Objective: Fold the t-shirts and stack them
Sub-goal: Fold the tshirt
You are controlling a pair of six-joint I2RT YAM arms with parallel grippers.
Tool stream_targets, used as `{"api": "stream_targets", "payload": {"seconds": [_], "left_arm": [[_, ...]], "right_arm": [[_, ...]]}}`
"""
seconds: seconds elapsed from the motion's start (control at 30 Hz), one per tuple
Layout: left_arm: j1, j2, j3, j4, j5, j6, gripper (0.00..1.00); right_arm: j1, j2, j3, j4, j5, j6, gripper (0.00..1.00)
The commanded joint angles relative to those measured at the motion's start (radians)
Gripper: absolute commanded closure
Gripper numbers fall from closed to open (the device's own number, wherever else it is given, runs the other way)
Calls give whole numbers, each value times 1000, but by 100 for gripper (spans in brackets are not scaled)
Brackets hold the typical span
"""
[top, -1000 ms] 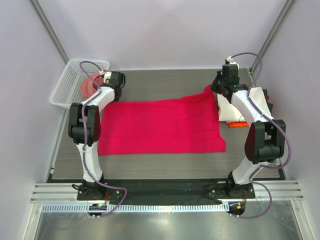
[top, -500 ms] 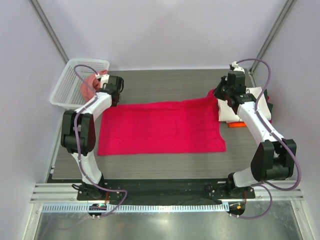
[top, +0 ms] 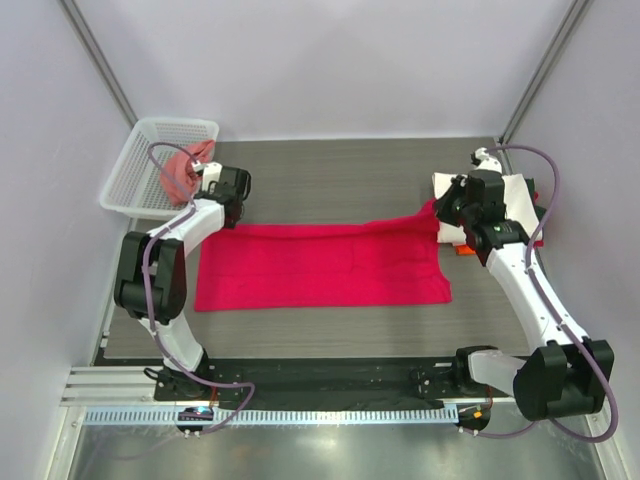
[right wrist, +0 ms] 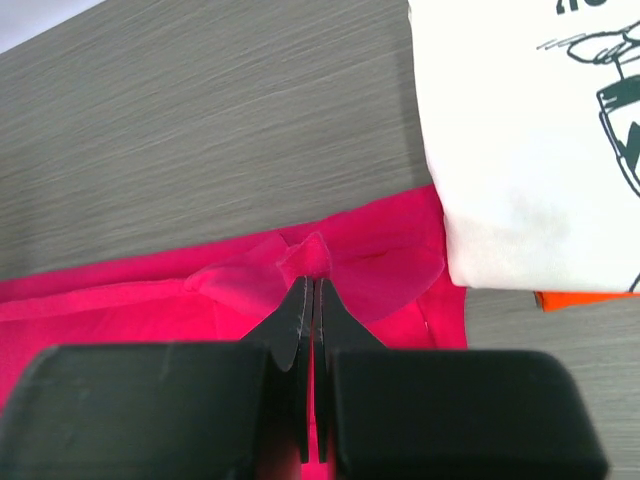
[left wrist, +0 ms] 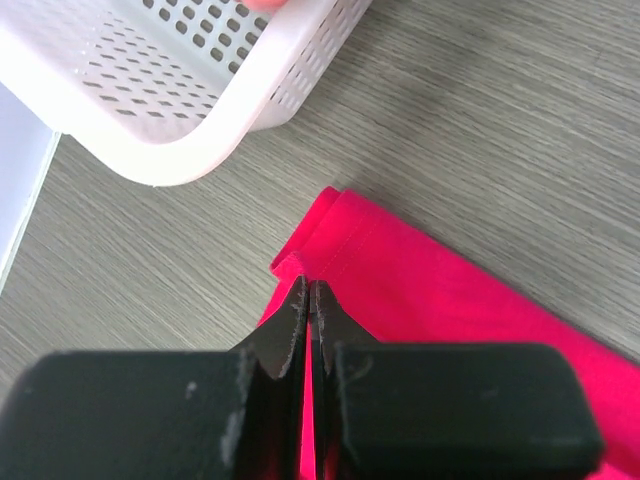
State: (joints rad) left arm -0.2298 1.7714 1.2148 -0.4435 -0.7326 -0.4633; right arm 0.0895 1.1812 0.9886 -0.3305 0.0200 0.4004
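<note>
The left gripper (left wrist: 308, 290) and right gripper (right wrist: 313, 285) each pinched a far corner of the crimson t-shirt (top: 320, 265) spread between them.

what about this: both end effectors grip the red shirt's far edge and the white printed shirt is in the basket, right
No: the top external view shows the white printed shirt at the right side of the table, not in the basket. The left end effector and right end effector do grip the far edge of the red shirt.

Grey woodgrain table (top: 330, 170) w/ pale lilac walls (top: 330, 70)
</note>
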Motion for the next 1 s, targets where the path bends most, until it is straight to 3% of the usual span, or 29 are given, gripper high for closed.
{"api": "stream_targets", "payload": {"seconds": [0.0,0.63,0.97], "left_arm": [[-3,-62,-21,58,-31,-37,100],[-5,-188,-169,34,16,-92,100],[-5,-222,-256,-4,36,-158,100]], "right_arm": [[1,-58,-28,5,14,12,99],[3,-265,-149,-64,72,32,99],[3,-431,-330,-77,90,120,99]]}}
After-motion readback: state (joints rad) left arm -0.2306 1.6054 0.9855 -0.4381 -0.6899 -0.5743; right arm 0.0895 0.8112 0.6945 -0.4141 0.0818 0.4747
